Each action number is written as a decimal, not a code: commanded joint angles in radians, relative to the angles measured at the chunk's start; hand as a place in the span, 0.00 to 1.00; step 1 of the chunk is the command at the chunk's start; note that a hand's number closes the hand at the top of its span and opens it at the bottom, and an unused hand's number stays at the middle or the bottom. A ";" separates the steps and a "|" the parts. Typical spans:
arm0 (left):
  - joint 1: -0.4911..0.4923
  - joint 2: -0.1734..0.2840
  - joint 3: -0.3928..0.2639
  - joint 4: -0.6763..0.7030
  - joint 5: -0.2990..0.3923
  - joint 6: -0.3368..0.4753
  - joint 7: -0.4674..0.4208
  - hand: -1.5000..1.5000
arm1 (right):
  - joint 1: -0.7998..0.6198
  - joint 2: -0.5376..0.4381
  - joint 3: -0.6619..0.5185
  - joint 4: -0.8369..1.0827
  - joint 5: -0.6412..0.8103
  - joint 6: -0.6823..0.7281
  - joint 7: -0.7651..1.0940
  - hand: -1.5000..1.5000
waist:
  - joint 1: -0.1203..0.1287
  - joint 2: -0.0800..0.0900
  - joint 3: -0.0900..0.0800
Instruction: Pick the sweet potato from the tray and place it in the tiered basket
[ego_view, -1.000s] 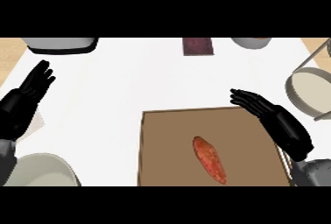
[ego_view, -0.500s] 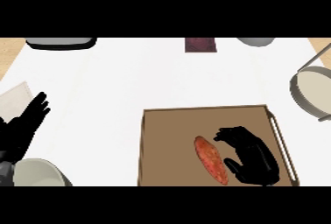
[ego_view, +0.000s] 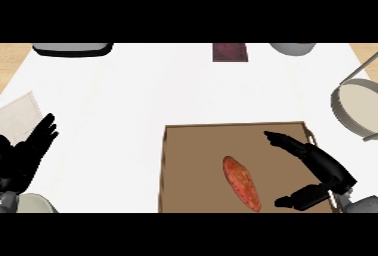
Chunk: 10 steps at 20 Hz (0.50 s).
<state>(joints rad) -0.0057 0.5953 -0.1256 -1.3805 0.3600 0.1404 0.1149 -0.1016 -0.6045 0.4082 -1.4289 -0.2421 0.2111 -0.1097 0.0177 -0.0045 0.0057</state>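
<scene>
Sweet potato (ego_view: 242, 183), long and orange-red, lies lengthwise on the flat brown tray (ego_view: 193, 150) near the white counter's (ego_view: 148, 90) front edge, untouched. Just beside it, over the tray's right side, the robot's black right hand (ego_view: 319, 165) is spread wide, fingers extended, thumb apart, grasping nothing. At the counter's right edge stands the grey-rimmed tiered basket (ego_view: 353, 104). The black left hand (ego_view: 26, 152) rests released at the left edge, fingers straight. A dark red square item (ego_view: 230, 52) sits by the counter's far edge.
</scene>
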 joint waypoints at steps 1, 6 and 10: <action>0.048 -0.012 0.001 0.001 0.012 -0.018 -0.001 0.50 | -0.100 -0.079 0.054 -0.034 0.023 0.130 0.148 0.00 | 0.009 0.004 -0.007; 0.019 -0.055 -0.014 0.060 -0.013 0.007 -0.027 0.50 | -0.167 -0.072 0.087 -0.142 -0.032 0.259 0.302 0.00 | -0.019 0.004 -0.007; 0.100 -0.039 0.002 0.017 -0.018 -0.029 -0.063 0.50 | -0.291 0.025 0.027 -0.042 -0.054 0.277 0.426 0.00 | -0.008 0.005 -0.006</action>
<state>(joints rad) 0.0631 0.6073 -0.1273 -1.3625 0.3568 0.1157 0.0811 -0.3336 -0.6144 0.4603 -1.5131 -0.2919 0.4336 0.2433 0.0144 -0.0031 0.0086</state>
